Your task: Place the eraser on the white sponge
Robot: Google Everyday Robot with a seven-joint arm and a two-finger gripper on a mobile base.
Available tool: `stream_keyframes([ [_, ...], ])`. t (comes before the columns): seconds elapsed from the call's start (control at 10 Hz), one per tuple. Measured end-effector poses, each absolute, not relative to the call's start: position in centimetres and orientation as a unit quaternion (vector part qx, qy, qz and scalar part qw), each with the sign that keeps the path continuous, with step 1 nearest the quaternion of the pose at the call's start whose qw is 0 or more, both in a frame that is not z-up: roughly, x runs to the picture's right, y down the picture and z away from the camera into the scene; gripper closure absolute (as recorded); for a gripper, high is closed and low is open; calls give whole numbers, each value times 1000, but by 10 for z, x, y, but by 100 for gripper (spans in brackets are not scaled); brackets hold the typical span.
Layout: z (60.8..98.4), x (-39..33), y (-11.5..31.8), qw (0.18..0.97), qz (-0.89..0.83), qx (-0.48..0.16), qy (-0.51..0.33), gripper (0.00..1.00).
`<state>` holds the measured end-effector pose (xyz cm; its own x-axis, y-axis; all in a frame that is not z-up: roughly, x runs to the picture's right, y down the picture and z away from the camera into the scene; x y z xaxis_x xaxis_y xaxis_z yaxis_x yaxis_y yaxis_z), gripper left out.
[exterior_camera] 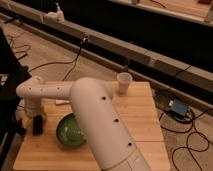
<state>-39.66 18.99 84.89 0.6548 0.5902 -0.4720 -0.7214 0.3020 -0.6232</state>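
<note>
The eraser (37,124), a small black block, stands near the left edge of the wooden table (135,120). My gripper (34,113) hangs at the end of the white arm, right above the eraser and close to its top. The white sponge (62,102) is a pale flat pad just right of the gripper; the arm hides most of it. The eraser and the sponge are apart.
A green bowl (70,131) sits right of the eraser at the table's front. A white paper cup (124,82) stands at the back edge. My arm (100,120) spans the table's middle. A blue box (178,107) and cables lie on the floor to the right.
</note>
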Motion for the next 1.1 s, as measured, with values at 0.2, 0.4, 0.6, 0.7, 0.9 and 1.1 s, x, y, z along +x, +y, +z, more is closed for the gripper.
stream_keyframes([
  [0.2, 854, -397, 200, 803, 406, -426, 93, 41],
  [0.4, 856, -398, 204, 809, 398, -420, 104, 62],
  [0.6, 856, -401, 199, 814, 394, -413, 103, 82],
  [0.7, 856, -401, 197, 816, 394, -411, 101, 90],
  [0.9, 848, -406, 184, 813, 401, -416, 80, 100],
  [1.1, 832, -410, 156, 792, 424, -437, 32, 100],
])
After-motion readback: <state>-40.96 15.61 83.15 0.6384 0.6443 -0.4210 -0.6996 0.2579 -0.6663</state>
